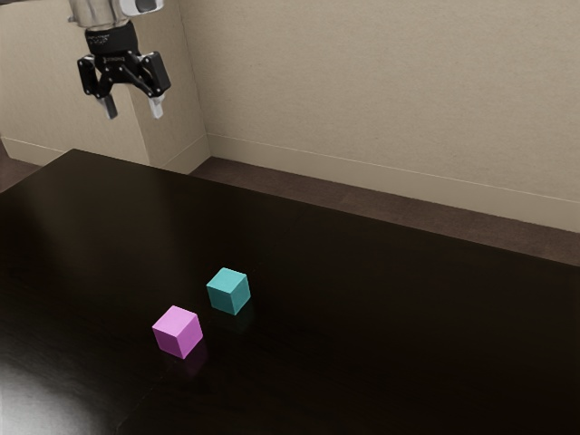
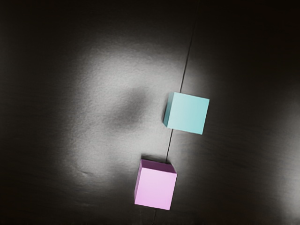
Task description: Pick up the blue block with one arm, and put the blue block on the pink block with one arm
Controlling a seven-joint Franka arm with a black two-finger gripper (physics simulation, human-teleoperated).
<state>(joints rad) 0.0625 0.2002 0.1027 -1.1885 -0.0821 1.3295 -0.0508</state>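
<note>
2 small cubes are sitting flat on the dark bench (image 1: 408, 317), both well apart from the pincer (image 1: 132, 107). It is hanging high above the bench at the exterior view's upper left, with its fingers spread and nothing between them. The blue block (image 1: 227, 290) is resting near the middle of the bench. The pink block (image 1: 177, 331) is lying near it toward the exterior view's lower left, and the 2 are not touching. In the wrist view the blue block (image 2: 187, 112) is showing its top face, with a strip of bare bench between it and the pink block (image 2: 155, 185).

Judging by its look, the blue block is appearing rigid and light, with flat smooth faces and crisp edges, so it is likely calling for a square grip and little force. The best hold is probably on 2 opposite side faces, around mid-height, with the fingers lined up flat against them. Gripping across the corners is risking a twist or a slip. Both blocks are looking much alike in size, so the pink top is offering little margin for a blue block coming down off-centre or tilted
</note>
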